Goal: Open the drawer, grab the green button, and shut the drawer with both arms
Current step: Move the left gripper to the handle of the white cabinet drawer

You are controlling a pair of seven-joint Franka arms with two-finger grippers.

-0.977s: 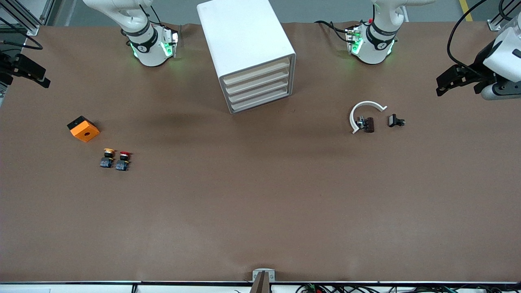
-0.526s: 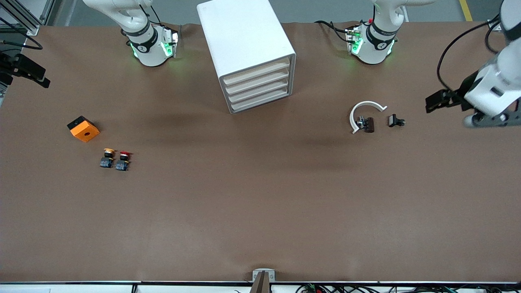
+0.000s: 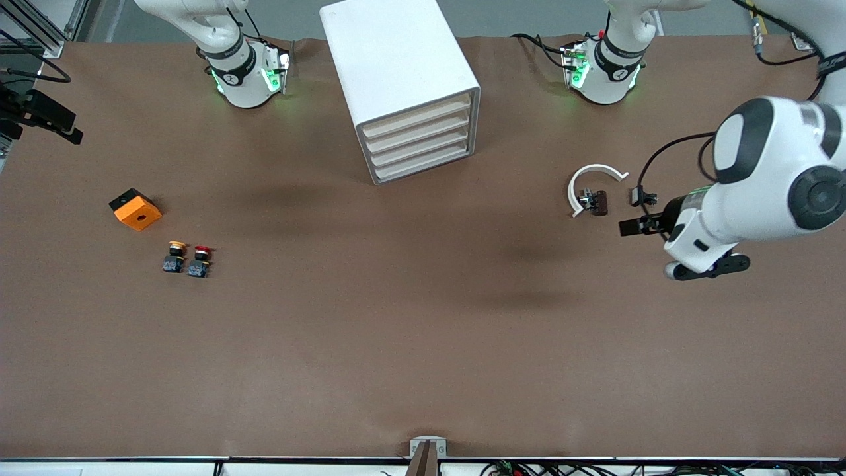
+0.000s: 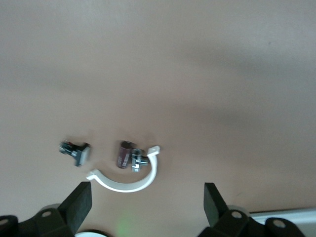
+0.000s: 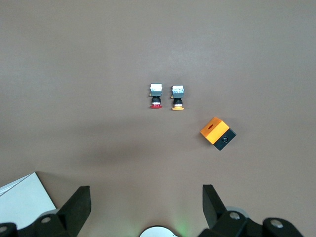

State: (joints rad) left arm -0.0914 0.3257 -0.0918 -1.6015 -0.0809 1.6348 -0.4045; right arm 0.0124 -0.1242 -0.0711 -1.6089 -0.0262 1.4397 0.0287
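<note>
The white drawer cabinet (image 3: 410, 92) stands between the two arm bases, with all of its drawers (image 3: 423, 147) shut. The green-capped button is hidden from every view. My left gripper (image 3: 634, 227) is open and empty, in the air over the table beside a small black part (image 3: 642, 196). In the left wrist view its gripper (image 4: 145, 207) is spread wide by the small parts. My right gripper (image 3: 41, 116) waits at the right arm's end of the table, open and empty in the right wrist view (image 5: 144, 207).
A white C-shaped clip (image 3: 591, 184) (image 4: 131, 180) lies round a brown cylinder part (image 3: 599, 202) (image 4: 123, 154). A red-capped pushbutton (image 3: 199, 260) (image 5: 156, 95), a yellow-capped pushbutton (image 3: 174, 256) (image 5: 177, 97) and an orange block (image 3: 135, 209) (image 5: 217, 133) lie toward the right arm's end.
The left arm has swung in from the table's end, and its gripper is now by the small parts. The right arm has not moved.
</note>
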